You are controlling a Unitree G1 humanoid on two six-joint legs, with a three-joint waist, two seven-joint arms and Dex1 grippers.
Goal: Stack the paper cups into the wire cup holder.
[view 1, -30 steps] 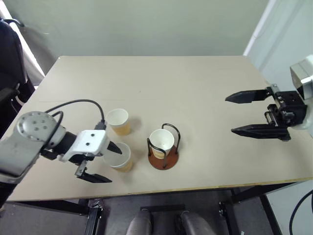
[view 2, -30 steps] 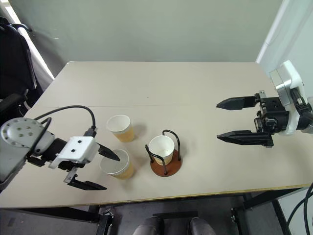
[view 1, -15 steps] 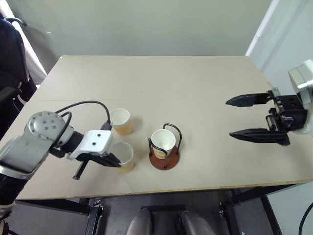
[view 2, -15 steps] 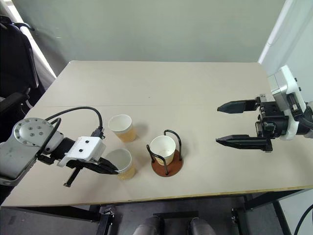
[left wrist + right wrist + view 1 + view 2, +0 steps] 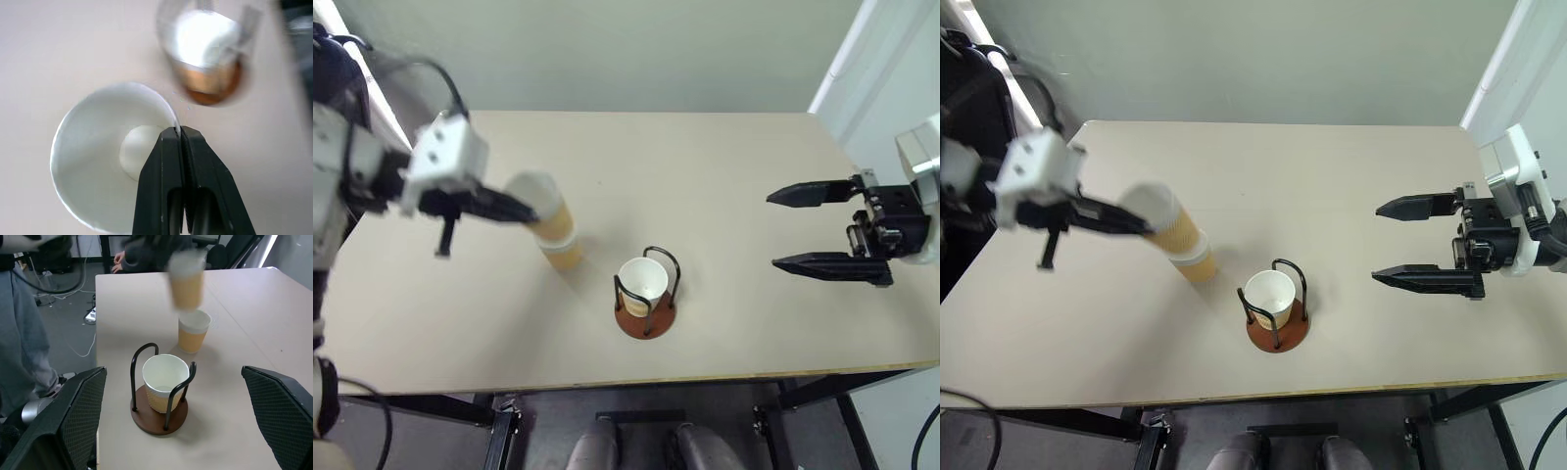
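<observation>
I've got the L gripper (image 5: 1136,220) clamped on the rim of one paper cup (image 5: 1170,227), fingers pinched tight on the cup wall, one inside and one outside per the L wrist view. That held cup is off the table (image 5: 724,186), up in the air on the left side, motion-blurred, tilted w/ its mouth toward the gripper. It hangs above and just left of a second cup (image 5: 564,253), which stands upright on the table, left of center.

Third cup (image 5: 642,284) sits upright inside the wire cup holder (image 5: 646,315), between the two black wire loops, on the brown disc base. Holder is near the front edge, roughly mid-table, right of and nearer than the standing cup, close but not touching it.

R gripper (image 5: 803,227) is at the right side, above the table, fingers spread wide apart, nothing between them, pointing left toward the holder and well apart from it.

R wrist view also shows a person's legs (image 5: 22,328) standing off the table's front edge.
</observation>
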